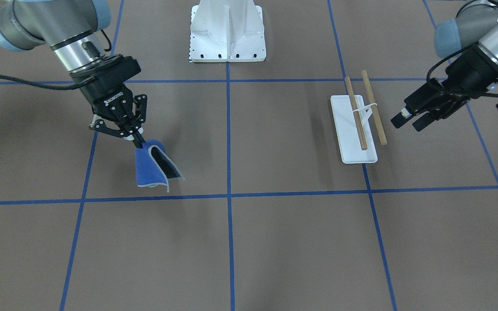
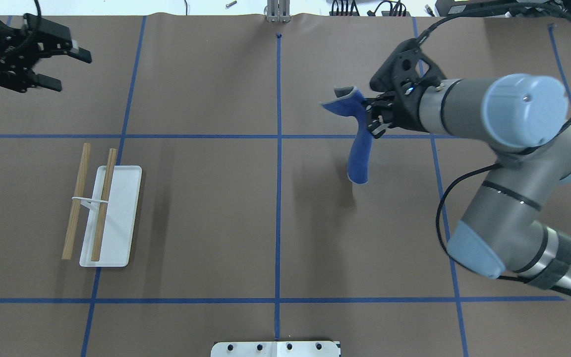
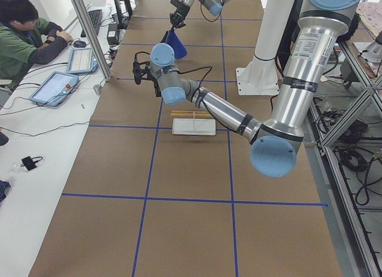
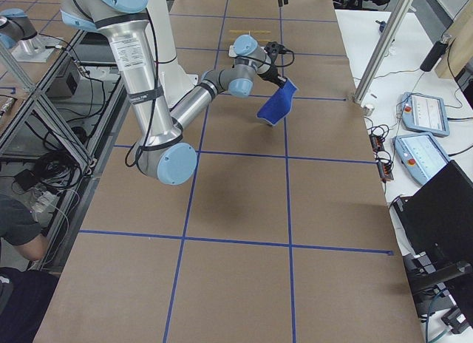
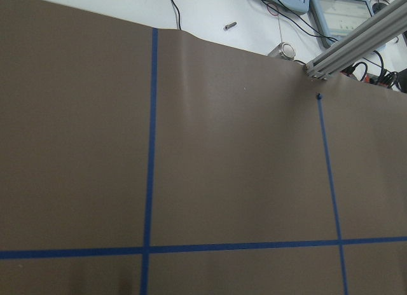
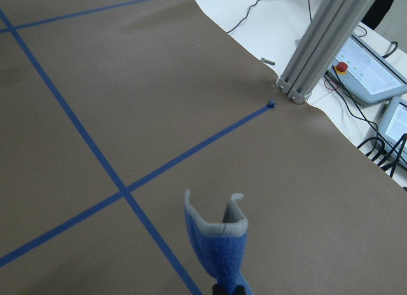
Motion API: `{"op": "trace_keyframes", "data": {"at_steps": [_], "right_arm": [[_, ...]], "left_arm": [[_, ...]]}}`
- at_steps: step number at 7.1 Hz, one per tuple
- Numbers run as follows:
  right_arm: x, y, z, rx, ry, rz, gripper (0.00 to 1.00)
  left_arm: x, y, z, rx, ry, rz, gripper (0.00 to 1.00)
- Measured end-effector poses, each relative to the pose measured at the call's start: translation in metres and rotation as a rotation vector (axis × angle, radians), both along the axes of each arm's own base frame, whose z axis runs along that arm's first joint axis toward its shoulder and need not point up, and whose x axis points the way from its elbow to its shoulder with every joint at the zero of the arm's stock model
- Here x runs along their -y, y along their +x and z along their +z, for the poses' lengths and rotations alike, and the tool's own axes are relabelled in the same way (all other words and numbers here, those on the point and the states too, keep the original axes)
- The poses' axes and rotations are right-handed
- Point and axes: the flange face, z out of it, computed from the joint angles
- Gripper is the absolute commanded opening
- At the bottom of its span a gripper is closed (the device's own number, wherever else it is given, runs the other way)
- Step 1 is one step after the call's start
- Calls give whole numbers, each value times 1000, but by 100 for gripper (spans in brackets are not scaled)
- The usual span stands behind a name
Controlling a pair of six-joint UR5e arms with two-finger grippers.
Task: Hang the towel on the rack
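Broadly, a table (image 1: pixel 275 242) covered in brown paper and crossed by blue tape lines fills the scene; the robot's right arm (image 2: pixel 523 106) reaches out over its own half, elbow bent and wrist angled downward, most likely so that the cloth it carries hangs free of the surface; the left arm (image 1: pixel 486 34) stretches toward the far edge of its half, its wrist also angled downward; a white bolted pedestal (image 1: pixel 227 34) stands at the robot's side of the table, between the arms; the rack (image 2: pixel 117 218) sits on the left half, well apart from the towel, its white base flat and its two wooden dowels parallel above it, both bare; the towel (image 1: pixel 149 168), royal blue with a grey border, dangles folded from one pinched edge, seemingly clear of the paper, since its shadow lies apart from it; the right gripper (image 1: pixel 138 140) is pressed together on that edge; the left gripper (image 2: pixel 67 69) is spread and empty, beyond the rack, perhaps placed to take a second corner.
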Motion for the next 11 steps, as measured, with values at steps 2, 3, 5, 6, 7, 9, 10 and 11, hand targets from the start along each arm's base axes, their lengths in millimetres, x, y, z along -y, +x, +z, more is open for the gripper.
{"op": "trace_keyframes", "data": {"at_steps": [2, 3, 5, 6, 7, 9, 10, 11], "right_arm": [[-49, -64, -62, -41, 67, 58, 0], [-72, -87, -83, -51, 96, 84, 0], [-97, -107, -104, -59, 130, 123, 0], [-101, -110, -107, -59, 137, 133, 0], [-106, -114, -112, -55, 143, 140, 0], [-115, -127, -126, -43, 154, 156, 0], [-116, -131, -130, -41, 157, 162, 0], [-116, -133, -133, -38, 158, 164, 0]], "left_arm": [[-9, 50, -28, -49, -111, 17, 98], [-15, 82, -38, -61, -166, 8, 98], [-25, 145, -61, -88, -276, -22, 98], [-28, 166, -71, -106, -332, -29, 98], [-31, 177, -77, -118, -372, -30, 98], [-34, 189, -88, -135, -417, -26, 98], [-35, 196, -95, -144, -434, -23, 98], [-39, 203, -98, -150, -445, -25, 98]]}}
